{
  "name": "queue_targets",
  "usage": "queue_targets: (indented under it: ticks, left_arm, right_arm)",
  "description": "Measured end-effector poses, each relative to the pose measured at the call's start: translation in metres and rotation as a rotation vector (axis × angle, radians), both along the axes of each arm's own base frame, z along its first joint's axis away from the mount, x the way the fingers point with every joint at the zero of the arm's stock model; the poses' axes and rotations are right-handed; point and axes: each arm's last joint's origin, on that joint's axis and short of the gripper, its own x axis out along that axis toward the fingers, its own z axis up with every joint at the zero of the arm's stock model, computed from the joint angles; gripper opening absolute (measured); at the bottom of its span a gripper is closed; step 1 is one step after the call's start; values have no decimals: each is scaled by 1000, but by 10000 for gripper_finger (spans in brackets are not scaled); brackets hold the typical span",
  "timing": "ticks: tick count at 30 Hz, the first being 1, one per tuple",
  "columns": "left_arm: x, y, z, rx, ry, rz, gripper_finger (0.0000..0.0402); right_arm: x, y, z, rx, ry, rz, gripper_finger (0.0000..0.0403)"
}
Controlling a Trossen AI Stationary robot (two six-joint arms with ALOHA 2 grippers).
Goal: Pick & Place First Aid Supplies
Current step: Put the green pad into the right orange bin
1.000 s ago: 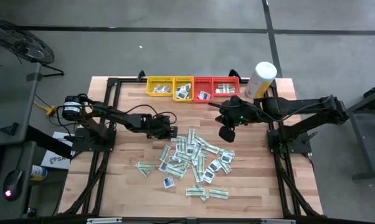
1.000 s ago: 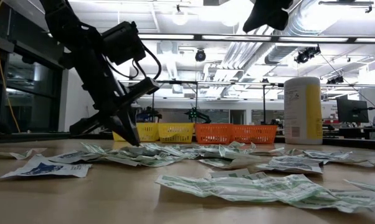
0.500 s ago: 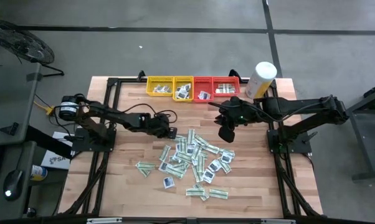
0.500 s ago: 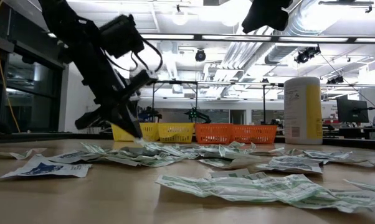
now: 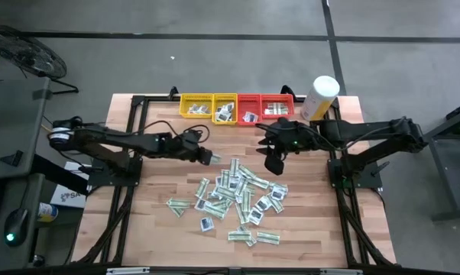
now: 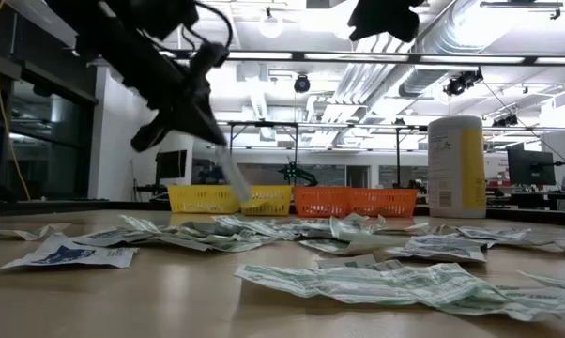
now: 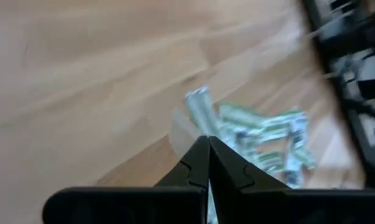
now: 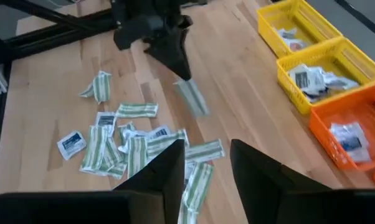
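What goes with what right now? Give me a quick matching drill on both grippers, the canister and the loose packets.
Things:
1. left gripper
2. right gripper
3. canister
4. loose packets

States or places:
A. spread on the table's middle
B. shut on a strip packet, lifted off the table
C. standing upright beside the red trays
D. open, holding nothing, above the pile

Pairs: 1-B, 2-D, 3-C, 4-A

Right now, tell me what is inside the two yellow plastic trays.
Both yellow plastic trays hold a few white paper packets, some with dark blue print. Whatever lies under those packets, and behind the tray walls, stays hidden.
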Motion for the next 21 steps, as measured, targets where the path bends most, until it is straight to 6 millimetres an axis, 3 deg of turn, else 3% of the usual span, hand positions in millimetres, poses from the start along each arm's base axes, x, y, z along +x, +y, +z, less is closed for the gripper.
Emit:
queue_targets:
  ticks: [12, 21]
  left_arm:
    - [-3, -1, 44, 145, -295, -89, 0]
    - [-2, -4, 57, 178, -420, -212, 0]
  right_arm:
    - [35, 3, -17, -56, -40, 98, 125]
    - [39, -15, -21, -22, -35, 261, 127]
